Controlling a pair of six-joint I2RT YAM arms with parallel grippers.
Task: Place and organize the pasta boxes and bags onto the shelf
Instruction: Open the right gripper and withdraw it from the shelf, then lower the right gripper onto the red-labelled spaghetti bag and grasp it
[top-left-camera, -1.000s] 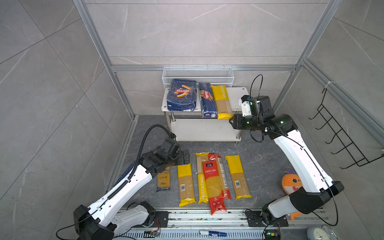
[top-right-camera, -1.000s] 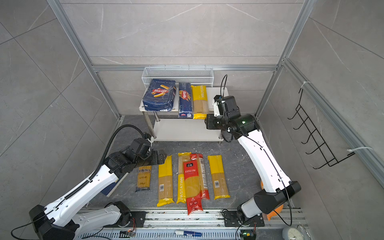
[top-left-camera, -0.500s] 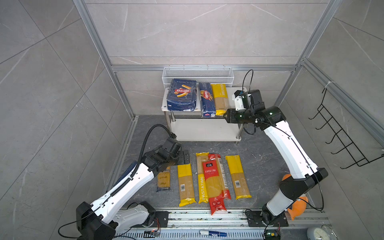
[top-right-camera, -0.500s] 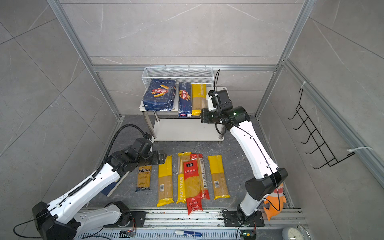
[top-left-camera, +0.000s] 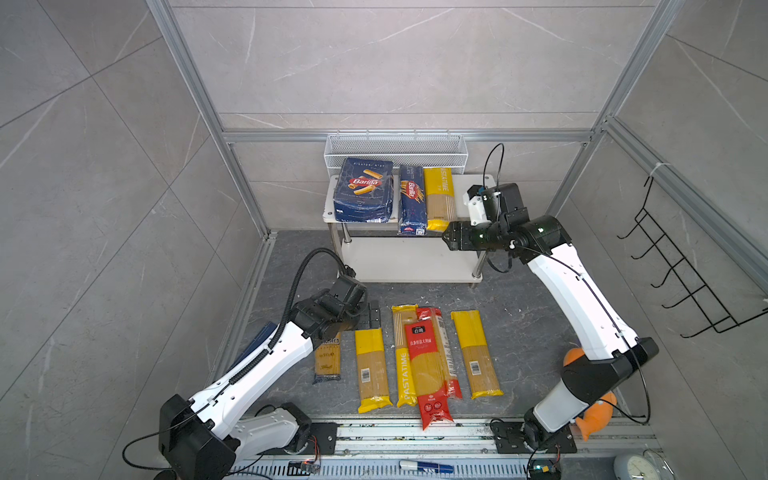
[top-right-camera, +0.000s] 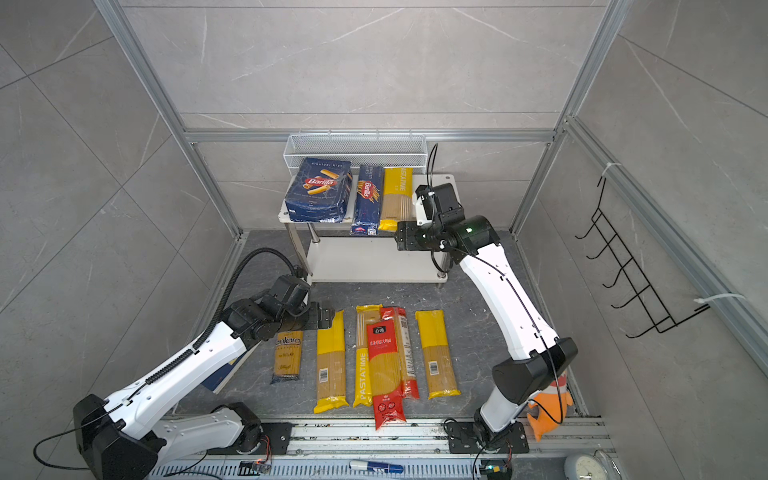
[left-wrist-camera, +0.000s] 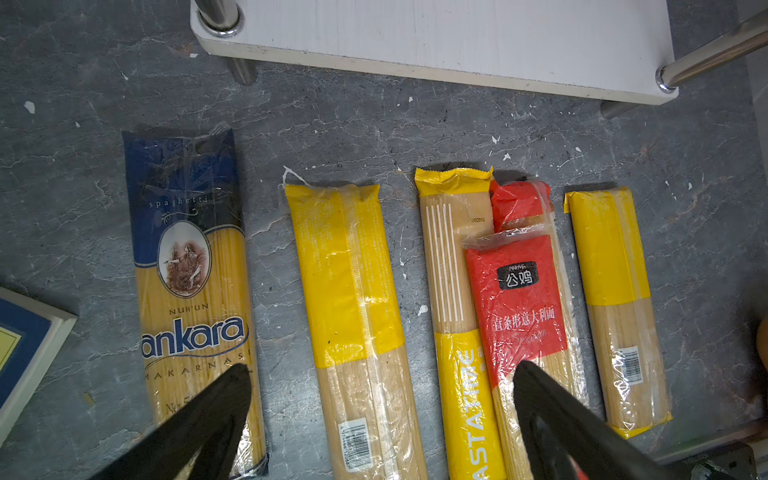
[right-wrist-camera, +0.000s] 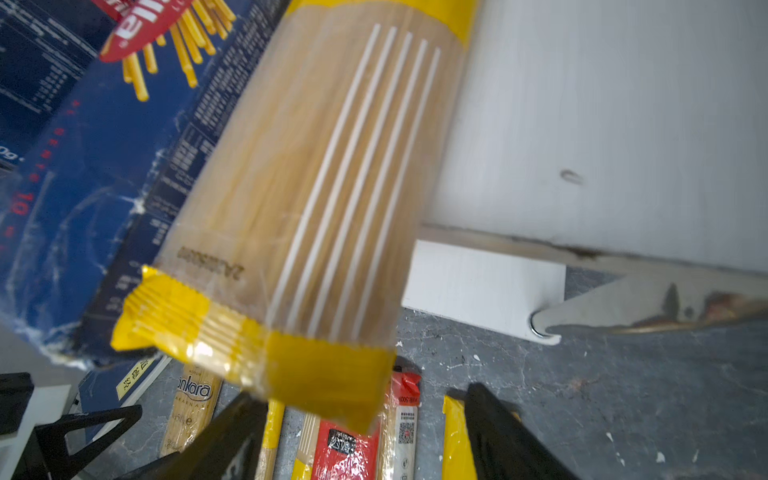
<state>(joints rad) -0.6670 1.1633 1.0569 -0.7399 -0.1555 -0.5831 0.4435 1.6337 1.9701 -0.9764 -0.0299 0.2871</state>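
Left arm (top-left-camera: 266, 357) low, stretched forward, wrist pitched down; left gripper (left-wrist-camera: 382, 365) fingers (left-wrist-camera: 216, 399) spread wide, empty. Right arm (top-left-camera: 573, 291) raised, elbow bent, wrist pitched down, reaching inward; right gripper (right-wrist-camera: 361, 395) fingers (right-wrist-camera: 494, 428) apart, clamping nothing.

I'm operating in a robotics lab test cell: aluminium frame posts (top-left-camera: 200, 104) hold grey marble-look panels (top-left-camera: 395, 62), the left arm base (top-left-camera: 274, 430) and right arm base (top-left-camera: 536, 432) bolt to a slotted rail (top-left-camera: 395, 434) beside a bare circuit board (top-left-camera: 306, 465).

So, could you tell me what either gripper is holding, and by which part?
Nothing is held: the left gripper and the right gripper are both open.
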